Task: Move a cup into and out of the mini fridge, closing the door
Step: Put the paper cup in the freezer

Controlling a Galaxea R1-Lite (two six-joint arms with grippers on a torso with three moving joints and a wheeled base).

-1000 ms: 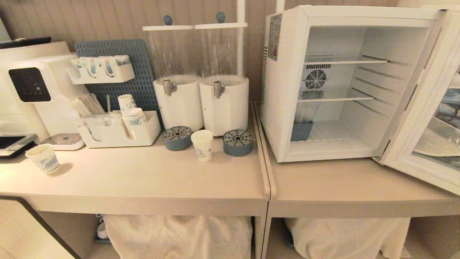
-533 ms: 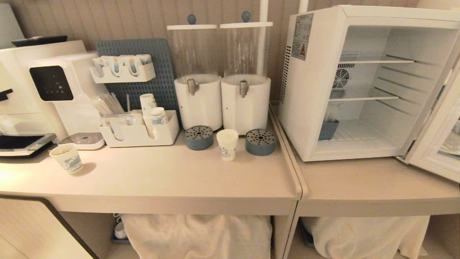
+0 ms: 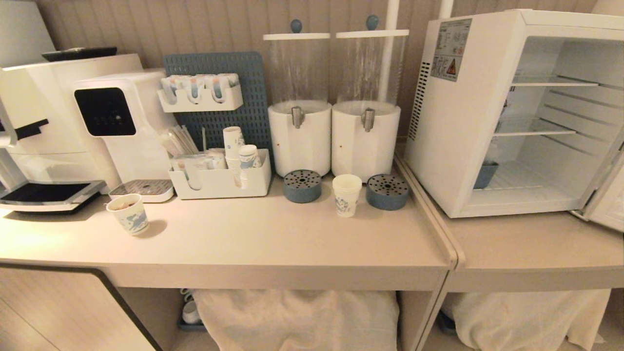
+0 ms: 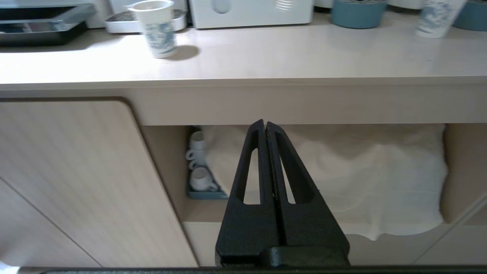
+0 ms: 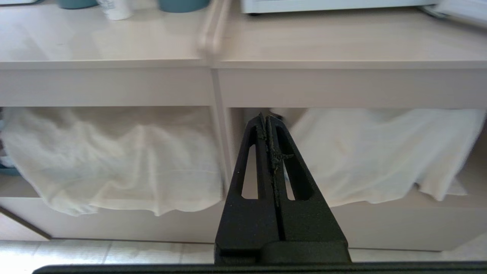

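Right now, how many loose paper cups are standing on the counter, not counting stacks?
2. A blue-patterned white paper cup stands between the two round blue drip trays; a like cup with a brownish inside stands near the white coffee machine. Stacked cups excluded.

Counter [image 3: 273, 248] — cup [image 3: 346, 194], mini fridge [image 3: 453, 146].

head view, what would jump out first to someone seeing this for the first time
The mini fridge at the right of the counter, its door swung wide open on clear shelves. Next, the two tall clear dispensers at the back wall, with the cup standing alone between their blue drip trays. A second patterned cup sits at the left by the white coffee machine.
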